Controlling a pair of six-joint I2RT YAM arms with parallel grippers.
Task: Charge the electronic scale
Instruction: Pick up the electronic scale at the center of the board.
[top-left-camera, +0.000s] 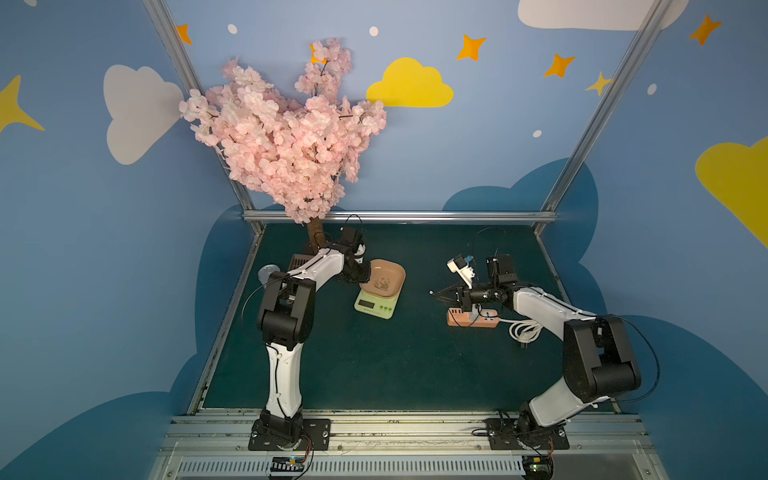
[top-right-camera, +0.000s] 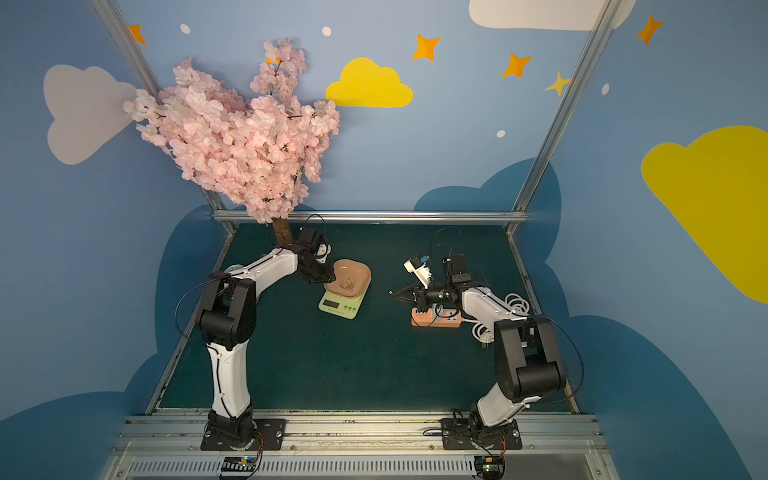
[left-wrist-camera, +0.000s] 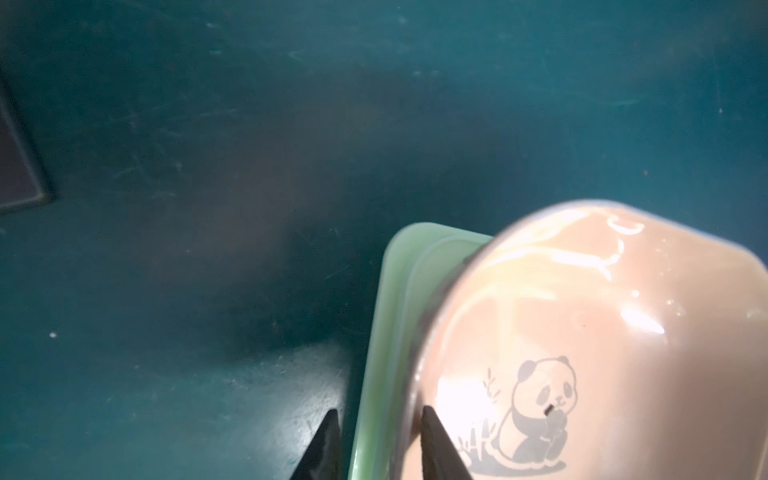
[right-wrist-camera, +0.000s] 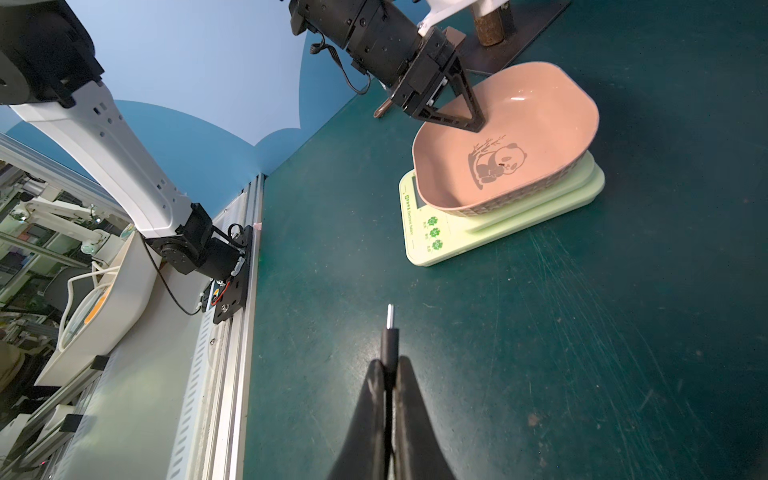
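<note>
The electronic scale is pale green and stands mid-table with a pink panda dish on top. My left gripper reaches down at the dish's left rim. In the left wrist view its jaws stand apart astride the scale's edge and the dish's rim, one finger outside and one inside the dish. A dark gap shows beside the outer finger. My right gripper hovers right of the scale, shut on a black cable plug whose metal tip points toward the scale.
A salmon-pink power strip lies under the right arm, its coiled white cord beside it. The pink blossom tree stands at the back left on a dark base plate, close behind the left gripper.
</note>
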